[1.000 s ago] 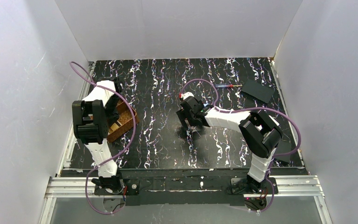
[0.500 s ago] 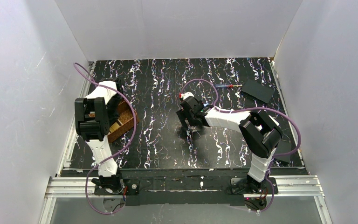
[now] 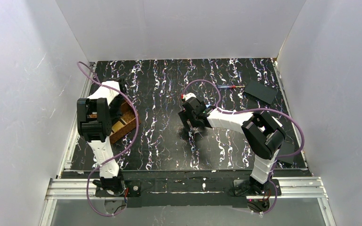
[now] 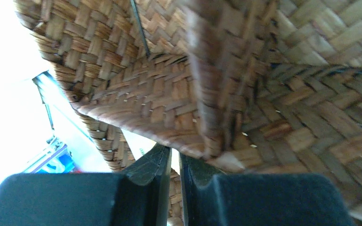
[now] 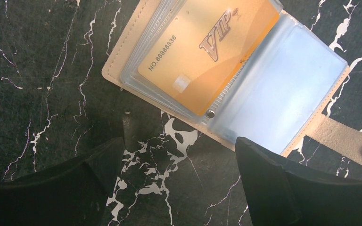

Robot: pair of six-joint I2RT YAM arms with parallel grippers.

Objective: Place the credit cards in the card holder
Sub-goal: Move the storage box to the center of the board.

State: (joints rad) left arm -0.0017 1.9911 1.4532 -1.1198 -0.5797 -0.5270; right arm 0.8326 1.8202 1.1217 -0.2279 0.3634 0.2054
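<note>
The right gripper [image 5: 180, 143] is spread wide and holds nothing. Its two black fingers [image 5: 89, 181] point down at the marbled black table [image 3: 160, 84]. Just beyond the fingertips lies the card holder [image 5: 283, 89], a cream wallet opened flat and set at a slant. Its left page carries a stack of clear sleeves, and the top sleeve contains a gold card [image 5: 207, 52] printed "VIP" and "NO.88888836". Its right page is a clear, bluish sleeve. A cream snap tab [image 5: 353, 143] sticks out from that page and lies flat on the table. The holder's near edge lies just beyond the fingertips, but whether either finger touches it cannot be told.

The left gripper [image 4: 175, 157] is nearly closed, with only a thin slit between its fingers. Whether a card is pinched there cannot be told. The gripper is down inside the brown woven tray [image 3: 128, 123], close to the woven divider [image 4: 217, 80] that splits the tray into two compartments. From above, tan credit cards [image 3: 118, 126] show in the tray beside the left arm, though how many cannot be told.

The tray sits at the table's left edge, next to the metal side rail [image 3: 70, 141]. The card holder is near the table's middle, mostly hidden under the right gripper, with open tabletop between it and the tray. White walls [image 3: 179, 28] enclose the table on the left, back and right. A flat black plate [image 3: 260, 92] lies at the far right corner with a thin pen-like object [image 3: 228, 87] just beside it. Both are well apart from the holder.
</note>
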